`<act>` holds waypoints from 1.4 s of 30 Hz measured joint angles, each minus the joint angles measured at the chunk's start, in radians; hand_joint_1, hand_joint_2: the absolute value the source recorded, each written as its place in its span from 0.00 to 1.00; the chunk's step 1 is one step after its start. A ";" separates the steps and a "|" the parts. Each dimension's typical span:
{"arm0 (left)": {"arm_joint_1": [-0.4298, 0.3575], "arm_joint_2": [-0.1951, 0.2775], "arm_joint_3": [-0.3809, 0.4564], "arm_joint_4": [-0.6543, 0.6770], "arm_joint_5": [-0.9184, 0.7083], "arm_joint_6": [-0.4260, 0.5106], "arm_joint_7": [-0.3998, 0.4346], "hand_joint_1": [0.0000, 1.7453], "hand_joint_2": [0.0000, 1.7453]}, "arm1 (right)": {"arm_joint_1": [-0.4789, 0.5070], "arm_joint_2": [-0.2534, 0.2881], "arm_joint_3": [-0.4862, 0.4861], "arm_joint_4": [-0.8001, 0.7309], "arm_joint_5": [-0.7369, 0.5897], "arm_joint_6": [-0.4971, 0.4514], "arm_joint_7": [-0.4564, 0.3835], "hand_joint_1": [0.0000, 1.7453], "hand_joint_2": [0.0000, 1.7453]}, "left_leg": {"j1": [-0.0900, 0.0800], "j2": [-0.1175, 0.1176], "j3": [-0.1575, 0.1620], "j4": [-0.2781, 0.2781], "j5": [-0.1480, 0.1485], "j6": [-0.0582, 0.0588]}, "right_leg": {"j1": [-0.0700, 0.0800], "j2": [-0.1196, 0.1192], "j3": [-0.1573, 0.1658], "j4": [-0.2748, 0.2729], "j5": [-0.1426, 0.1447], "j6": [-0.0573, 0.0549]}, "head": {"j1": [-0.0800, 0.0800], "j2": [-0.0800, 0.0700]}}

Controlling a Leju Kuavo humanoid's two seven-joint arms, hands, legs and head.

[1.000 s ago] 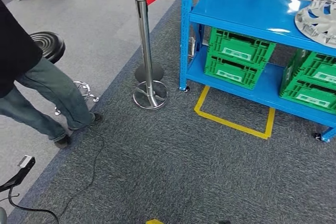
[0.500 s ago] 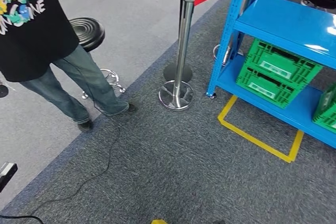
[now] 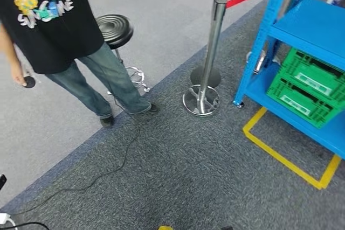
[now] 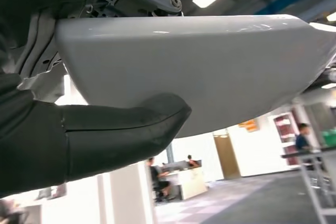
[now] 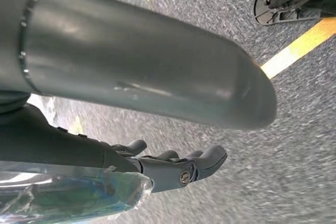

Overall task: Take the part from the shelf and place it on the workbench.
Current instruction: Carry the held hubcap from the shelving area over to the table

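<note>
In the left wrist view a smooth, pale grey-white part [image 4: 206, 66] lies in my left hand [image 4: 79, 108]. The dark thumb [image 4: 130, 129] presses under it and the finger links sit over its far side, so the hand grips it. This view looks up at ceiling lights. In the right wrist view my right hand [image 5: 158, 145] hangs over the carpet with its dark fingers [image 5: 186, 166] stretched out and nothing between them and the thick grey thumb [image 5: 150, 72]. The blue shelf [image 3: 313, 25] stands at the right of the head view.
Green crates [image 3: 309, 87] sit on the shelf's lower level. A chrome stanchion [image 3: 205, 74] with a red belt stands left of it. A person [image 3: 69, 36] in jeans stands by a black stool [image 3: 114, 29]. A black cable [image 3: 122, 160] crosses the carpet. Yellow tape [image 3: 284, 157] marks the floor.
The camera has turned left: shelf, stanchion and person all slid right in the picture. The silver wheel cover on the shelf has left the frame.
</note>
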 joint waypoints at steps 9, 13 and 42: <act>-0.041 -0.007 0.001 0.014 -0.009 0.000 0.049 0.76 1.00 | -0.006 0.000 0.000 0.000 0.010 0.001 -0.023 0.00 0.00 | -0.034 0.103 0.087 -0.164 0.085 0.040 | 0.022 -0.102 0.017 -0.001 -0.019 0.003 | 0.000 0.000; -0.053 -0.002 0.003 0.018 -0.007 0.000 0.049 0.76 1.00 | -0.009 0.001 0.000 0.000 0.018 0.001 -0.025 0.00 0.00 | -0.026 0.060 0.095 -0.187 0.094 0.052 | 0.018 -0.076 0.003 0.039 -0.050 0.021 | 0.002 0.000; -0.091 0.000 0.003 0.069 -0.048 0.000 0.070 0.76 1.00 | -0.009 0.000 0.000 0.001 0.065 0.004 -0.018 0.00 0.00 | -0.020 0.070 0.090 -0.185 0.096 0.033 | 0.012 -0.111 0.025 -0.013 -0.018 0.025 | -0.001 0.000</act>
